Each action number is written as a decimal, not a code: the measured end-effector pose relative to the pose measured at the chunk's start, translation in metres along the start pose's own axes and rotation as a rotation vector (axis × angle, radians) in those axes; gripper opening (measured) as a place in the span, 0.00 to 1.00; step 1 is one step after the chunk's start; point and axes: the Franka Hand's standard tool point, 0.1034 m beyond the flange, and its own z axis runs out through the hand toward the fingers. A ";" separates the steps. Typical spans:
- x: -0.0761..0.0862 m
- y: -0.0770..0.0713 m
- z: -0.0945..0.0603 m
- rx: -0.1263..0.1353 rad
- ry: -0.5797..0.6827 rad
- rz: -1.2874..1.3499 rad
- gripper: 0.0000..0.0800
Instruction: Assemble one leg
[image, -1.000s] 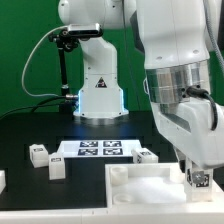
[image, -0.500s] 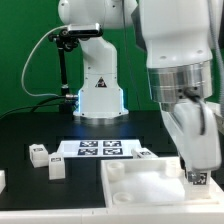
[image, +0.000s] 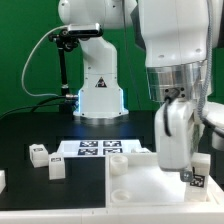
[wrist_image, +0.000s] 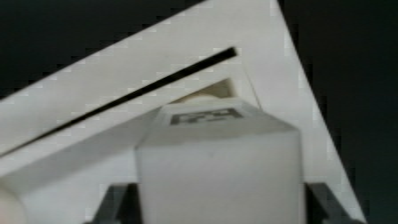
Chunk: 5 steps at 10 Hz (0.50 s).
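White rounded arm (image: 170, 40), grey wrist band, black cable; dark fingers (wrist_image: 118, 200).

The setting is a robotics laboratory, arranged for recording rather than for everyday use. A flat green backdrop (image: 25, 50) closes off the whole rear of the scene, the sort of plain screen hung behind camera work. The worktop (image: 30, 125) is covered in matte black, and at its 12 o'clock edge stands the white base of a robot arm (image: 98, 85), lit from below by a blue glow, with a black stand and cable (image: 65, 60) beside it. The marker board (image: 100, 148), printed with black-and-white square tags for camera tracking, lies flat at the worktop's centre, and small white tagged blocks (image: 38, 153) sit at its 9 o'clock side.
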 end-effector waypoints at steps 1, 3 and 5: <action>-0.002 0.001 -0.001 0.016 -0.002 0.001 0.36; 0.001 0.001 0.000 0.029 0.000 -0.011 0.36; 0.001 0.002 0.001 0.028 0.003 -0.038 0.37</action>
